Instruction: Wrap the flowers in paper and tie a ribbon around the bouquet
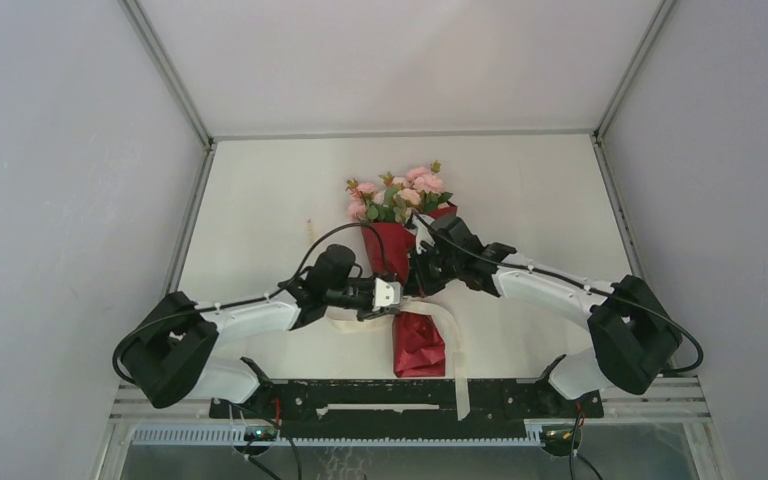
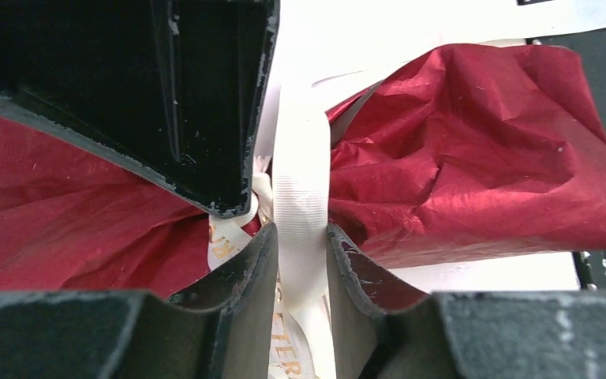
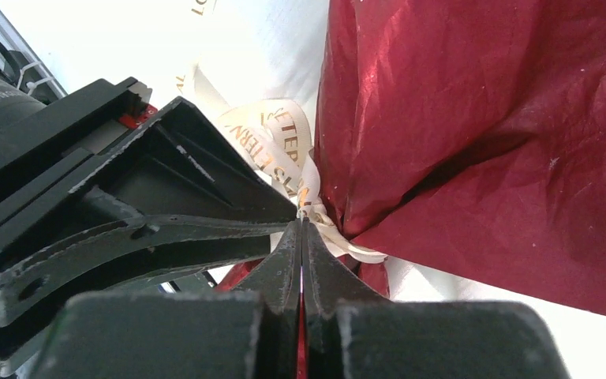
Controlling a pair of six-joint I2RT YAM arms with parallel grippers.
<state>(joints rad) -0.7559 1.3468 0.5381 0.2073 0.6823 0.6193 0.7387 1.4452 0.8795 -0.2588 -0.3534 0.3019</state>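
- While both hands meet at its waist, the bouquet [image 1: 392, 245] lies in the middle of the surface [image 1: 260, 200]. Its long axis runs away from the arm bases.
- Flowers [image 1: 397, 192] top the far end. The paper [image 1: 418, 345] narrows to a pinch at mid-length, then flares again toward the near edge.
- The ribbon [image 2: 300, 174] is bunched at that pinch in loops and a small knot. One loose tail trails down the right side of the paper to the near edge.
- The left hand [image 2: 300, 237] reaches in from the left. Its fingers stand a little apart with a flat strand of ribbon filling the gap between them, and it looks clamped on that strand.
- The right hand [image 3: 301, 225] comes in from the right with its fingers pressed together. Their tips sit right at the knot against the paper, seemingly pinching a thin strand there.
- The two hands almost touch, each about as near the waist as the other. The left one sits slightly on the near side and the right one slightly on the far side.
- My judgement is that the wrap is done and the tie is in hand.
- The strands cross the bouquet's axis, so tightening calls for pulls outward, left and right, square to that axis.
- A pull along the axis could slide the ribbon off the pinch or drag the bouquet.
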